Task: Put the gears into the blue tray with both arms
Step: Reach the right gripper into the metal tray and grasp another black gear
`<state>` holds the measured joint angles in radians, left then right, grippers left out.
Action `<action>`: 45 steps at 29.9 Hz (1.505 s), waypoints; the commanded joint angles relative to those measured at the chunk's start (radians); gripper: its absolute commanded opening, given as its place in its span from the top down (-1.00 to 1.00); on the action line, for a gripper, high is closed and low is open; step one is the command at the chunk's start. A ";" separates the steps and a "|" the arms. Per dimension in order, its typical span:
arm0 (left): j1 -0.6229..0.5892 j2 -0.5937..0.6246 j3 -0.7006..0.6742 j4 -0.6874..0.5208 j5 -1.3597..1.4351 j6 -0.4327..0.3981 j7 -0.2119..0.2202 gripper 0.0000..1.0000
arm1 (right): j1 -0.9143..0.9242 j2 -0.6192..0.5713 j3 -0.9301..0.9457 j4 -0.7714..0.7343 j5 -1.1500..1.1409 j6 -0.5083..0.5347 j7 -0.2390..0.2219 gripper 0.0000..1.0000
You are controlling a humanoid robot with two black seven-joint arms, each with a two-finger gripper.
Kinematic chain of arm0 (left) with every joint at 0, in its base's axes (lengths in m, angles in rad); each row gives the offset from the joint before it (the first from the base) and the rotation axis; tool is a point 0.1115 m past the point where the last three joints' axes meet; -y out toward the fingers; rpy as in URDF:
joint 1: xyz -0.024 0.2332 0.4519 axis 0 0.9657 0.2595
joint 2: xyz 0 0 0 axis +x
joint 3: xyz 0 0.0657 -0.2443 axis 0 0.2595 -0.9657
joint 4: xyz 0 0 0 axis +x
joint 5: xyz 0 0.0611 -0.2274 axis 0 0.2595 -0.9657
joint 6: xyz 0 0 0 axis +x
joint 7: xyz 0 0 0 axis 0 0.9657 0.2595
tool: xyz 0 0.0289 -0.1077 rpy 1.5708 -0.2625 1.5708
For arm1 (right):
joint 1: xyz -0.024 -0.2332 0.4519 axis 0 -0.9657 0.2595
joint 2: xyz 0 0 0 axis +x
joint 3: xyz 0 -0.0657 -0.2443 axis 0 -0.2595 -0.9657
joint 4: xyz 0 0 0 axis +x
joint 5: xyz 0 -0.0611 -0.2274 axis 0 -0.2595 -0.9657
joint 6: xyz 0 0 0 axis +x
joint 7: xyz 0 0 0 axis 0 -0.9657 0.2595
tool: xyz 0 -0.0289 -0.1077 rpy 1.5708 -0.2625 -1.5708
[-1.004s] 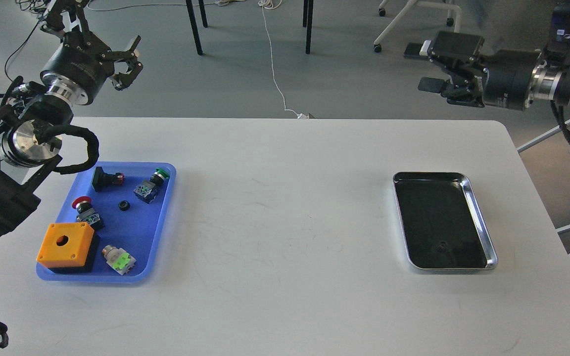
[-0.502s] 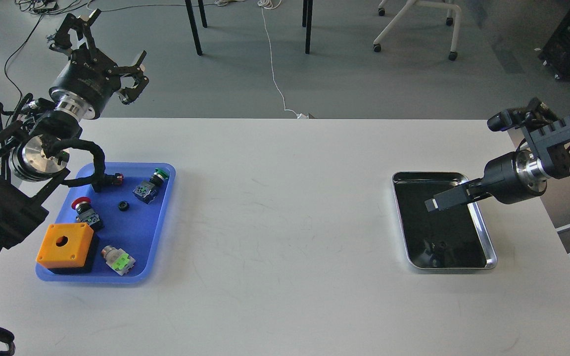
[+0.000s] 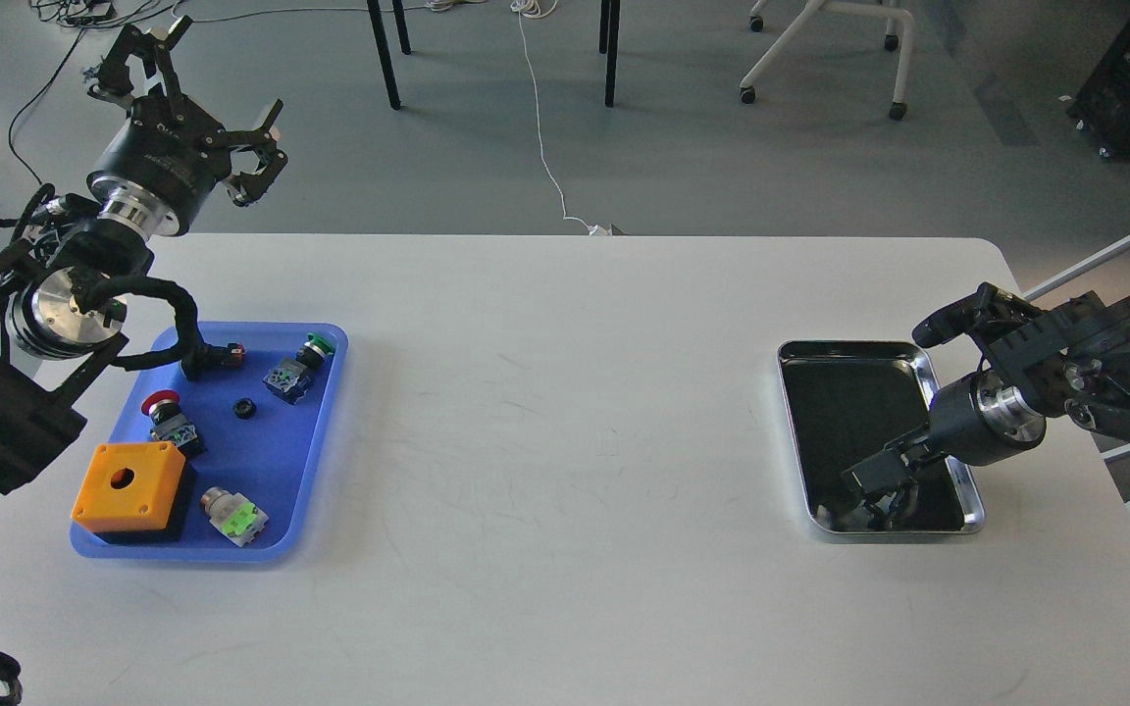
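Nearest on the white worktop [image 3: 565, 471], the blue tray [image 3: 315, 451] at left carries an orange box [image 3: 128, 482], a green-tabbed switch [image 3: 236, 517], a red push button [image 3: 168, 417], a green push button [image 3: 298, 368] and one gear [image 3: 246, 408] lying near its middle. At right, my right hand [image 3: 874, 485] dips into the near end of the steel tray [image 3: 967, 490]; it is dark, I cannot tell its grip, and any gear beneath is hidden. Farthest, my left hand [image 3: 256, 147] hangs beyond the worktop edge, fingers spread, holding nothing.
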<state>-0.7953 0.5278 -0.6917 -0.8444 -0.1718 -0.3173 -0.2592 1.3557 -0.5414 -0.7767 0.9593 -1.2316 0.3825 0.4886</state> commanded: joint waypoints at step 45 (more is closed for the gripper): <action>0.001 0.037 0.001 0.007 0.000 -0.020 0.000 -0.96 | 0.055 0.027 -0.027 0.018 -0.072 -0.011 0.000 0.54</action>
<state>-0.7946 0.5613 -0.6903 -0.8375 -0.1714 -0.3375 -0.2592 1.3829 -0.5126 -0.8038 0.9690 -1.3023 0.3713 0.4884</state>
